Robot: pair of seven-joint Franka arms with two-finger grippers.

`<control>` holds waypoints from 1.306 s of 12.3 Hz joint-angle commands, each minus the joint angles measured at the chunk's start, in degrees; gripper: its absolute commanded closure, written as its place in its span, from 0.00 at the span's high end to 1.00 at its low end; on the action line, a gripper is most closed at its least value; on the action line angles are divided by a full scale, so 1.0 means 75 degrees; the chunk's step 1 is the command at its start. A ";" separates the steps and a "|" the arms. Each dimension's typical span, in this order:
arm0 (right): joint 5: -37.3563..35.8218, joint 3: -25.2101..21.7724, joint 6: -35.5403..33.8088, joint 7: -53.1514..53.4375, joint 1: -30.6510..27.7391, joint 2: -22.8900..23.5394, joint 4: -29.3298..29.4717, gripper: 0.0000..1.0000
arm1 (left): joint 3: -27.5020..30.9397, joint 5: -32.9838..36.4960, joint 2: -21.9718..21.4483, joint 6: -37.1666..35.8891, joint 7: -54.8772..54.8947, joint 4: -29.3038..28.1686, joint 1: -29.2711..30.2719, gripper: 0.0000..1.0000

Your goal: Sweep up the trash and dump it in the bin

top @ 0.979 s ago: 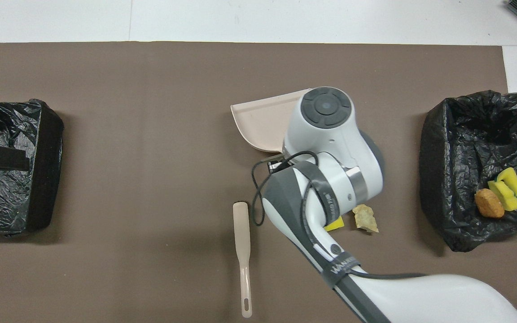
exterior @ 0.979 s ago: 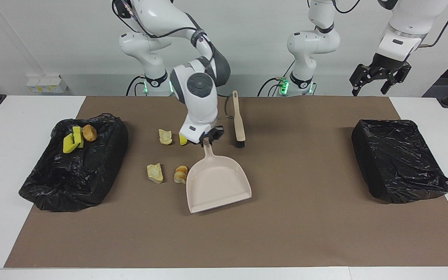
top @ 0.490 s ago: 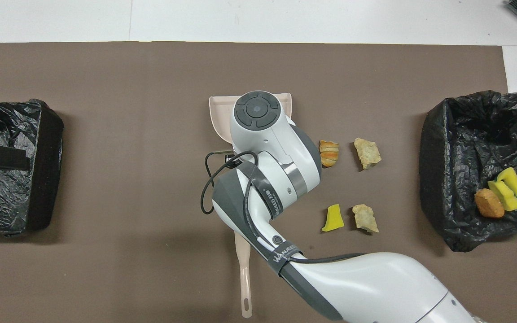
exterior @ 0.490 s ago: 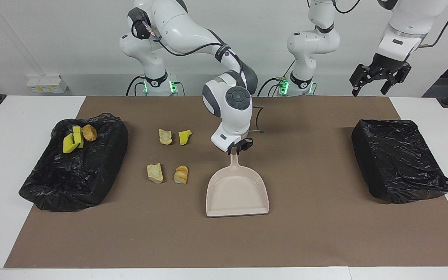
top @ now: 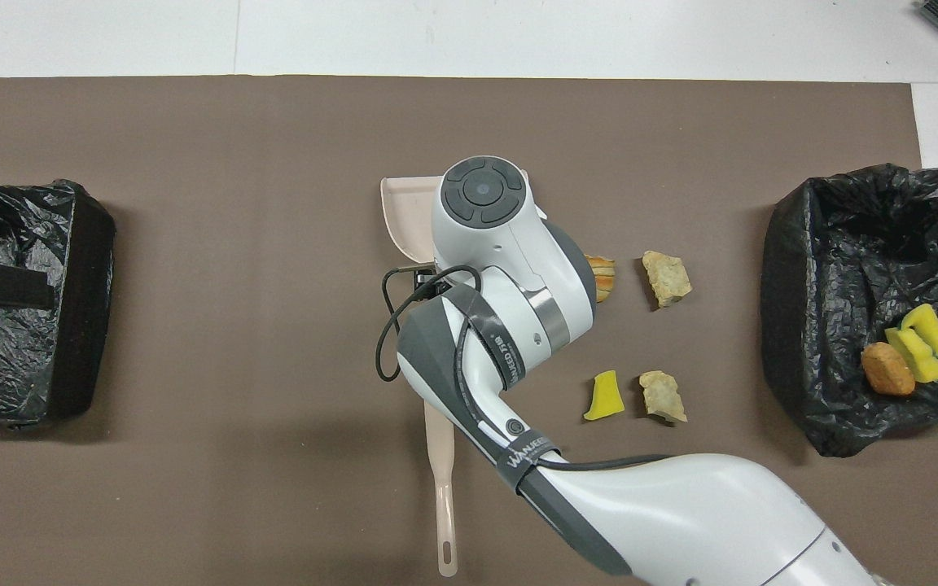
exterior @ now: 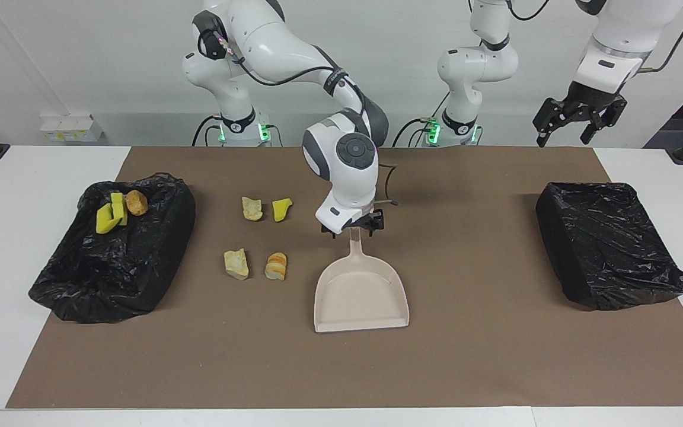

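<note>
Four pieces of trash lie on the brown mat: a tan chunk (exterior: 252, 209), a yellow sponge piece (exterior: 281, 209), a beige chunk (exterior: 236, 263) and an orange-streaked chunk (exterior: 276, 266). More trash (exterior: 117, 210) lies in the black-lined bin (exterior: 140, 279) at the right arm's end. The beige dustpan (exterior: 360, 296) rests flat mid-mat beside the loose pieces. My right gripper (exterior: 353, 228) stands open, its fingers on either side of the top of the dustpan's handle (exterior: 354, 248). My left gripper (exterior: 578, 117) waits open, high over the table's edge at the left arm's end.
A second black-lined bin (exterior: 608, 243) sits at the left arm's end. The brush (top: 442, 480) lies on the mat nearer to the robots than the dustpan (top: 402, 213), its head under my right arm. Only mat lies between dustpan and second bin.
My right gripper slid the dustpan away from the scraps toward the left arm's end, squared it up, then opened on the handle. The left arm has not moved.
</note>
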 commanded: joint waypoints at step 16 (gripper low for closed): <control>0.1071 0.0140 0.1981 0.1679 0.2133 -0.3487 -0.5914 0.64 | -0.0064 0.0104 0.0031 -0.0013 0.0094 0.0060 0.0080 1.00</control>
